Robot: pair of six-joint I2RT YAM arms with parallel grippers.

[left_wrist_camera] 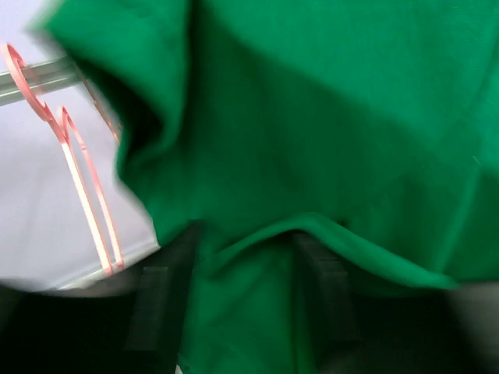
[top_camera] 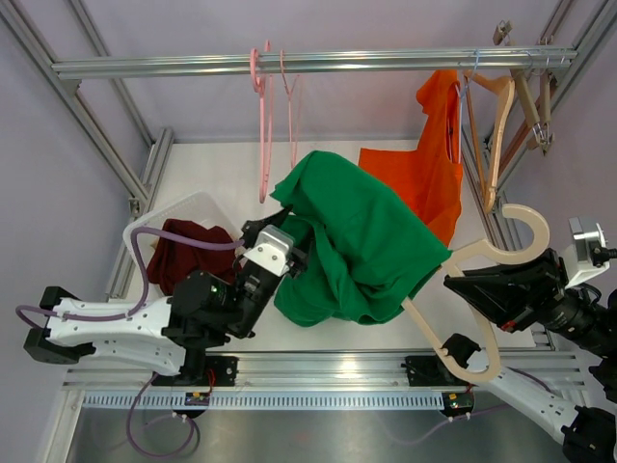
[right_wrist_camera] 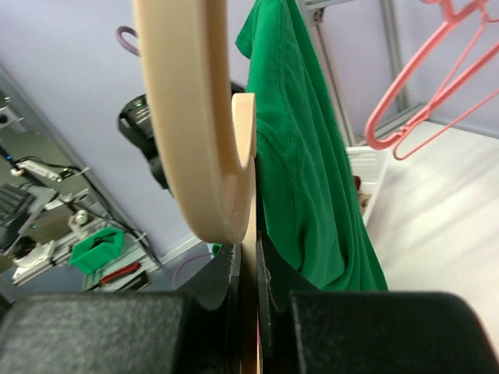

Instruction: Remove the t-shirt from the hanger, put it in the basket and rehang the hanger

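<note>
- Left gripper is open around a fold of the green t-shirt, which is hanging at table centre.
- Right gripper is grasping the wooden hanger at 4 o'clock, and the t-shirt is covering the hanger's 9 o'clock arm.

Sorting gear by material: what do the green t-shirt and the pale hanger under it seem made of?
The green t-shirt: soft matte knit, likely cotton; it folds and drapes limply. The pale curved hanger: apparently smooth unpainted wood, judging by its thick, flat-edged, beige section; no grain shows clearly.
</note>
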